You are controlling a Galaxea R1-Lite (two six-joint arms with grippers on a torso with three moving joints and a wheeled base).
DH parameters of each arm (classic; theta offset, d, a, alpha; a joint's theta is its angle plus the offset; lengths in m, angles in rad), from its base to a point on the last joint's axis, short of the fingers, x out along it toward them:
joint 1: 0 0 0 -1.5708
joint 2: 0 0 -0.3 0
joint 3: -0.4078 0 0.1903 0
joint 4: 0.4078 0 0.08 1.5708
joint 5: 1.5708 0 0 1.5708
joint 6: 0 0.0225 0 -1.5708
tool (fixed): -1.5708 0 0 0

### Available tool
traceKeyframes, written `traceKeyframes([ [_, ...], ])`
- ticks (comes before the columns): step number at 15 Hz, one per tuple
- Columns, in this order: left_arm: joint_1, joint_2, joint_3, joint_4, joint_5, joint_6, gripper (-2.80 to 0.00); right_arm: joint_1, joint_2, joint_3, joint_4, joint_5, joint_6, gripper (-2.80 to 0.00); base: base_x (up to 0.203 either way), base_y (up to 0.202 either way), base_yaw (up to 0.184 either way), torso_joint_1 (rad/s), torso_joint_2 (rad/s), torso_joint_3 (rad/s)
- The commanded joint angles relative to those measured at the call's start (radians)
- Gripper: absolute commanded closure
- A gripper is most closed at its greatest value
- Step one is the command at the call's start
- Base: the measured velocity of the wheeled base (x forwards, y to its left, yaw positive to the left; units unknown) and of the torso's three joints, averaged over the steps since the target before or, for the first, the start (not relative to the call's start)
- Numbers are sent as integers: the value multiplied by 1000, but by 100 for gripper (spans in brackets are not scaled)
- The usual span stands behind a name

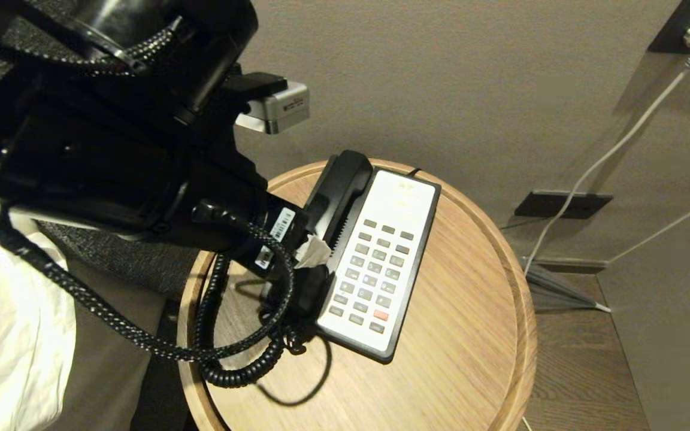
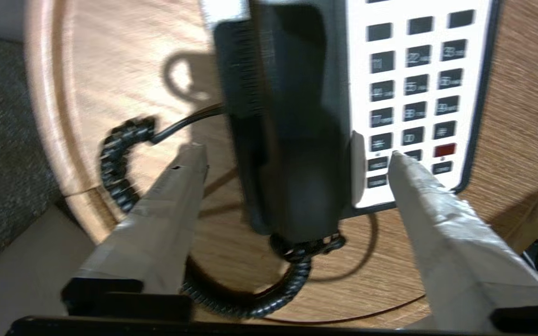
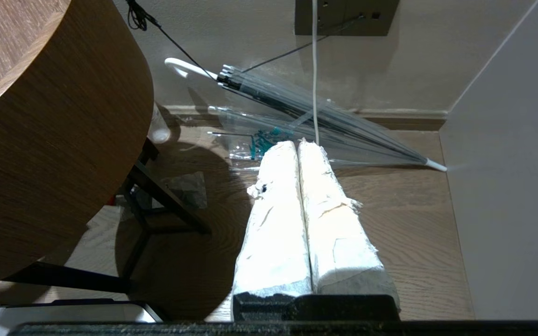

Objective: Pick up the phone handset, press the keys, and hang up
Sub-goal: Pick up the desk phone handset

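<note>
Round wooden table point(image 1: 459, 335): bears the desk phone; rim raised, top otherwise showing coiled cord point(image 1: 243, 371) trailing off the near end of the phone.

Phone base point(image 1: 408, 281): black, white faceplate, lying aslant on the table.

Phone handset point(image 1: 336, 197): seated in its cradle along the phone's left side, cord attached at the near end. Judged either not yet lifted or already hung up; not decidable from this moment alone.

Left gripper point(image 2: 297, 156): released, taped fingers spread wide, straddling the near end of the handset without touching it. One finger point(image 2: 171, 205) over bare table beside the handset; the other point(image 2: 432, 200) over the lower corner of the faceplate. Handset lies between the two, running away from the wrist.

Keys point(image 1: 375, 269): grey grid with one red button, unpressed, clear of contact.

Right gripper point(image 3: 299, 154): clenched on nothing, parked low beside the table, pointing at the floor near a folded clear umbrella point(image 3: 306, 107).
</note>
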Motion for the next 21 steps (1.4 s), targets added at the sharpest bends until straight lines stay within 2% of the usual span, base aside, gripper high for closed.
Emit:
traceKeyframes([
  [1, -15, 23, -9, 3, 3, -1, -280, 0, 0, 20, 0, 0, 0, 0, 0, 0, 0, 0, 0, 0],
  [5, -24, 50, -27, 5, 57, 14, -280, 0, 0, 20, 0, 0, 0, 0, 0, 0, 0, 0, 0, 0],
  [9, -24, 62, -24, 6, 83, 14, -280, 0, 1, 20, 0, 0, 0, 0, 0, 0, 0, 0, 0, 0],
  [21, -17, 79, -21, 5, 84, 2, -280, 0, 0, 20, 0, 0, 0, 0, 0, 0, 0, 0, 0, 0],
])
